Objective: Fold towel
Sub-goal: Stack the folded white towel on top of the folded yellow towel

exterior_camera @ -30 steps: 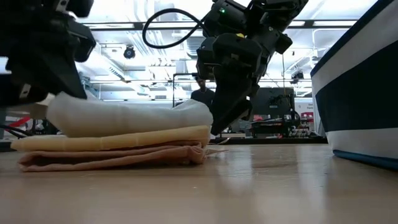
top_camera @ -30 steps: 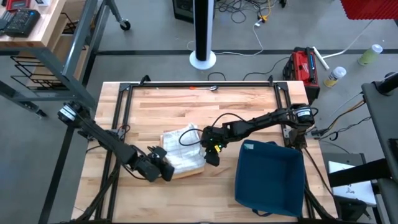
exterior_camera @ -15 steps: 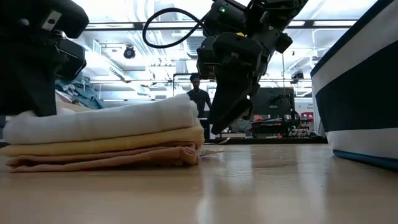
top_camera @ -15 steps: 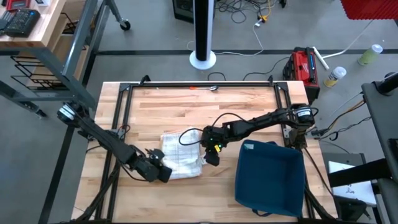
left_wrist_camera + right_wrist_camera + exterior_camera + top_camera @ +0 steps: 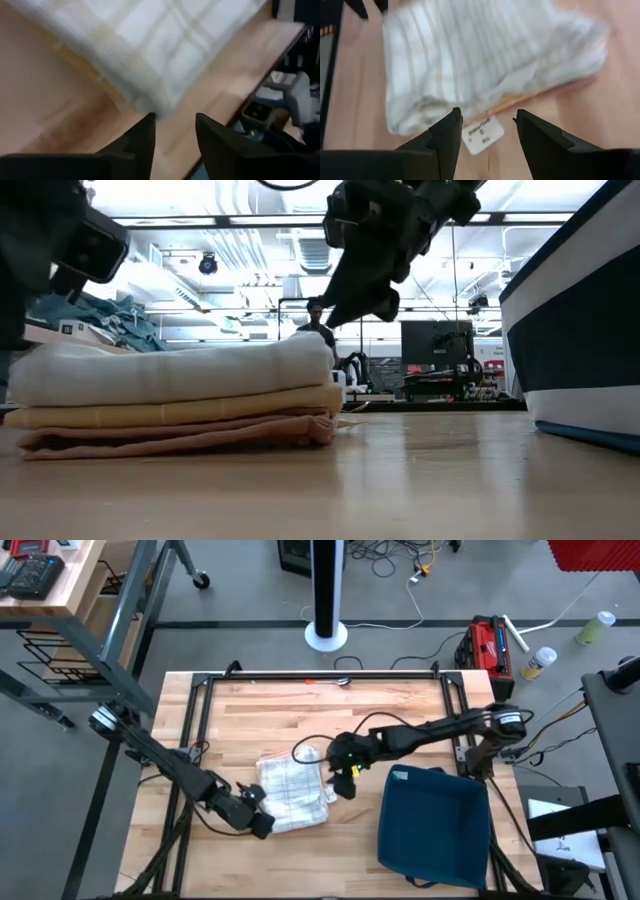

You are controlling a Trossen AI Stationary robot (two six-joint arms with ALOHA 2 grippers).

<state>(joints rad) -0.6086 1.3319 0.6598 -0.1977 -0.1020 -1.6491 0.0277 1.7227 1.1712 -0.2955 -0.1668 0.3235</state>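
Note:
A white towel [image 5: 293, 795] lies folded on top of a stack, resting on a yellow towel [image 5: 180, 406] and a pinkish one [image 5: 170, 436] that lies on the table. My left gripper [image 5: 262, 825] is open just off the stack's near left corner [image 5: 145, 105], with nothing between its fingers [image 5: 142, 142]. My right gripper [image 5: 348, 786] hangs open above the stack's right edge, clear of it in the low view [image 5: 360, 295]. Its wrist view looks down on the white towel [image 5: 485, 55] and a small white label [image 5: 482, 134] lying on the wood.
A dark blue bin [image 5: 432, 825] stands at the table's near right, close beside my right arm; its wall [image 5: 580, 330] fills the low view's right. A black frame [image 5: 320, 675] runs along the table's far side. Bare wood lies beyond the stack.
My left gripper has opened and let go of the white towel, turning a little. The towel's left end, bunched and raised before, now lies flat on the stack. My right gripper has risen clear above the stack's right edge, still open.

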